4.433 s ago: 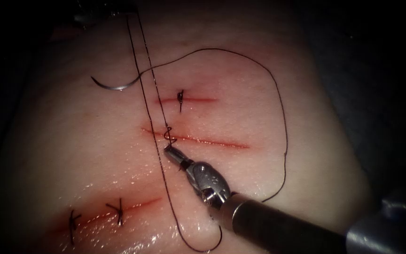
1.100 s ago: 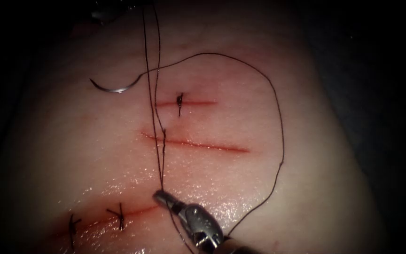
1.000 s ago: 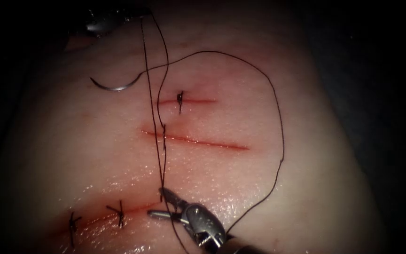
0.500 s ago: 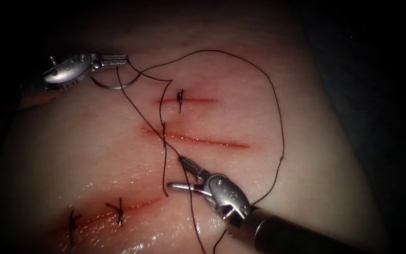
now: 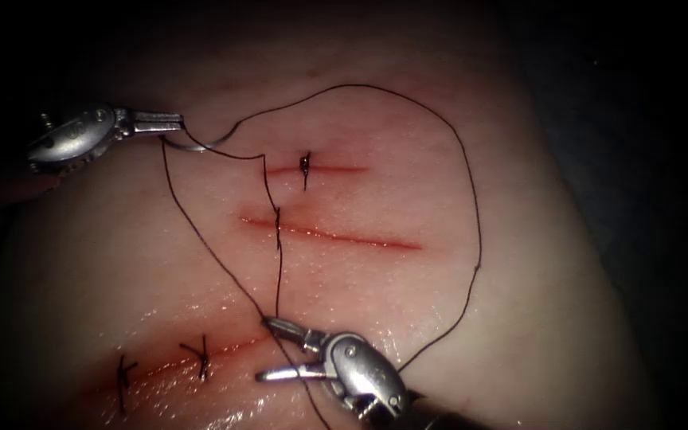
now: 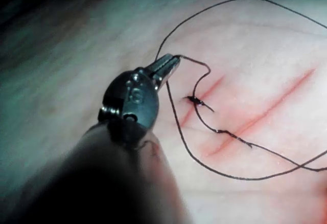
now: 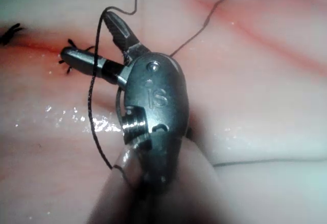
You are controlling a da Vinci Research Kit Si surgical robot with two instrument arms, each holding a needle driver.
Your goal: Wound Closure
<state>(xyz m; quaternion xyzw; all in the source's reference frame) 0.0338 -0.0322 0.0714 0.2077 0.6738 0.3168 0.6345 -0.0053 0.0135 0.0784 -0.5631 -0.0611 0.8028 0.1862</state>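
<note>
The left hand (image 5: 170, 123) is reaching in with jaws closed; the right hand (image 5: 268, 346) is lying low, jaws spread wide.

Needle (image 5: 201, 145): only part of its curve shows past the left tool (image 5: 170, 122) tip; whether the jaws touch it or just the thread (image 5: 471, 199) beside it cannot be told. Left tool's shaft is lost in the dark at the frame's left. Right tool (image 5: 268, 349): shaft cut off by the endoscope view's bottom edge. Thread runs off that same edge beneath the right tool. In the left wrist view, the shaft nearest the lens is a blur. Knot (image 5: 306, 164) too small to read.
</note>
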